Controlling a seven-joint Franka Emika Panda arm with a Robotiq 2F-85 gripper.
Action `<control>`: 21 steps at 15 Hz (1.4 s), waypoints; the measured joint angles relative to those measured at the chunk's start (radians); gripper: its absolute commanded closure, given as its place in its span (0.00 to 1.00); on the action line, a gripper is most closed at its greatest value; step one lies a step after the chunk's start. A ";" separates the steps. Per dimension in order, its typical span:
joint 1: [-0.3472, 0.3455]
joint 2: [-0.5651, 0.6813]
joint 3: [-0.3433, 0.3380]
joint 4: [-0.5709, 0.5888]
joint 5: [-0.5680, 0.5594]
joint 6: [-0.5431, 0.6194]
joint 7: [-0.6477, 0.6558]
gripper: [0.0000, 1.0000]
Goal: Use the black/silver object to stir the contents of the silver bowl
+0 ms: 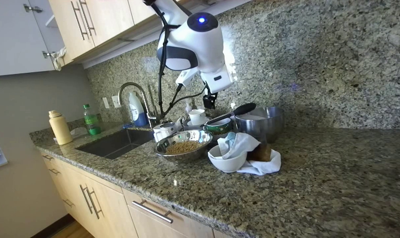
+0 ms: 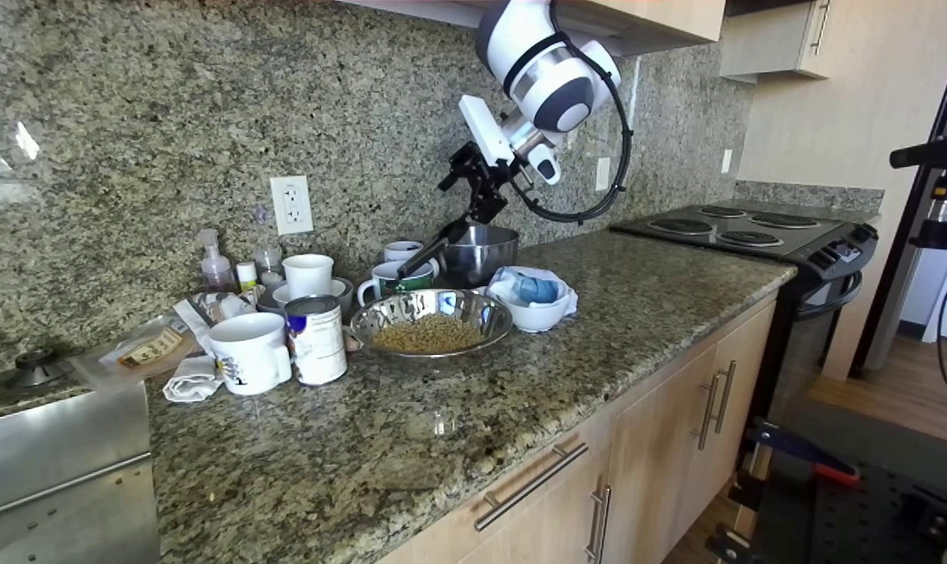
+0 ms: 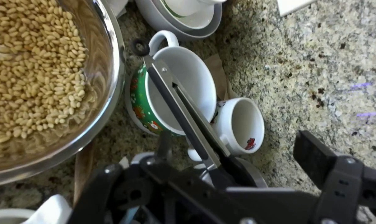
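Now the gripper hovers above the counter with its two fingers spread wide, a broad gap showing between the tips in the wrist view. Below it and apart from it in an exterior view lies the black/silver object, a pair of tongs, its thick black end passing beneath the gripper and its ring-tipped end reaching away. Its slender arms cross over the mouth of a green mug, which sits ahead of the fingertips in the wrist view. A smaller white mug with a red mark inside sits just beside the green one, closer to the gripper. The silver bowl stands lower than the gripper and off to one side, past the nearer fingertip in the wrist view; tan grains lie in it. In both exterior views a steel pot stands below the gripper, on the side away from the silver bowl; the tongs' thick end overlaps its rim, and whether they touch I cannot tell. A white bowl with a cloth partly in it is also lower than the gripper, just beside the silver bowl.
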 measured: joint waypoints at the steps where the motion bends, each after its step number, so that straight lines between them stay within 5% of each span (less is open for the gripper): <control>1: 0.007 -0.015 0.000 -0.008 -0.052 -0.011 0.038 0.00; 8: 0.029 -0.127 -0.014 -0.059 -0.523 -0.306 0.367 0.00; 13: 0.032 -0.173 -0.006 -0.059 -0.802 -0.520 0.489 0.00; 21: 0.046 -0.186 0.033 -0.065 -0.998 -0.615 0.503 0.00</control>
